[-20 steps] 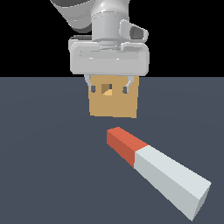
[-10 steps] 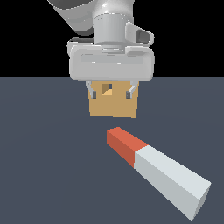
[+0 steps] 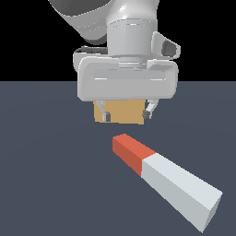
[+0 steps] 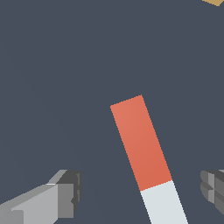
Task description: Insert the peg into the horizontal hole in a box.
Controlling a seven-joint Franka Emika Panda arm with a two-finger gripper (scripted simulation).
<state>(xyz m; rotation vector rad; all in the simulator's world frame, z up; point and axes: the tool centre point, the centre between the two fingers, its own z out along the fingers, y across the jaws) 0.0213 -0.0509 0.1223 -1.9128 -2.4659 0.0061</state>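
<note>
The peg [image 3: 161, 177] lies flat on the dark floor, its red end [image 3: 131, 153] pointing toward the box and its pale grey-white part running to the exterior view's lower right. In the wrist view the peg [image 4: 144, 153] lies between the two fingers [image 4: 61, 201], below them. The tan-orange box [image 3: 120, 112] stands behind the peg, mostly covered by the arm's hand; a corner [image 4: 214, 2] shows in the wrist view. The hole is hidden. My gripper [image 3: 126, 114] hangs open above the floor in front of the box, holding nothing.
A dark grey floor [image 3: 46, 175] stretches around the peg and box. The arm's white hand body [image 3: 126, 83] fills the upper middle of the exterior view.
The arm has come toward the camera and lower, with the hand now covering the box's face and the hole. The peg and box have not moved.
</note>
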